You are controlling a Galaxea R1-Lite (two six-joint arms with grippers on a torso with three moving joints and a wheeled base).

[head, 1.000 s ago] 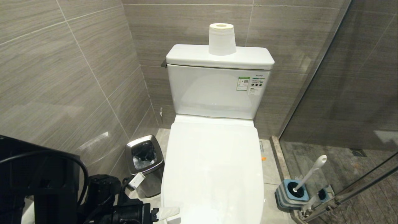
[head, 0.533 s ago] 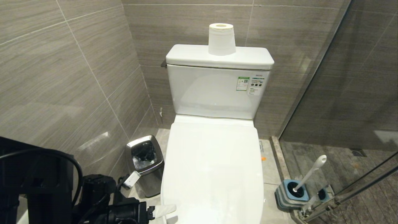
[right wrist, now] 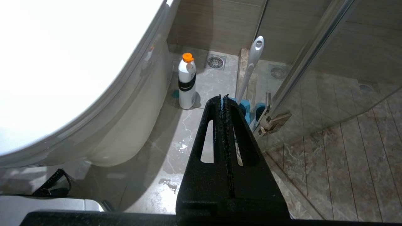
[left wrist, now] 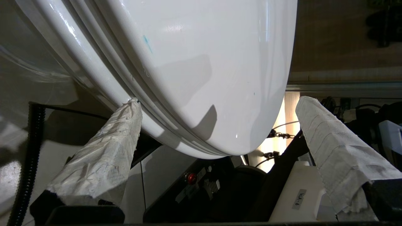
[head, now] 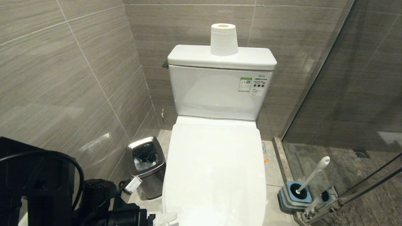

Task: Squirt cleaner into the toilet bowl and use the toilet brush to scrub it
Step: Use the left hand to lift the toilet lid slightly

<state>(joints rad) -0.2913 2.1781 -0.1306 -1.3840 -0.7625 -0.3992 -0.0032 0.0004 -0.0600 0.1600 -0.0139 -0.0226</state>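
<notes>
The toilet lid is down. The left pincer, wide open, sits at its front edge, at 6 o'clock. Next: lift it. The right pincer is clenched, empty.

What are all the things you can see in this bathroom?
toilet: one, white, centre, lid shut
paper roll: one, white, on the tank
bin: one, steel, left of the toilet
toilet brush: one, white handle, in a blue-grey holder, on the floor right of the toilet
bottle: one, white with orange cap, on the floor beside the toilet
left gripper: white-wrapped fingers open at the toilet's front edge
right gripper: black, shut, well above the floor
</notes>
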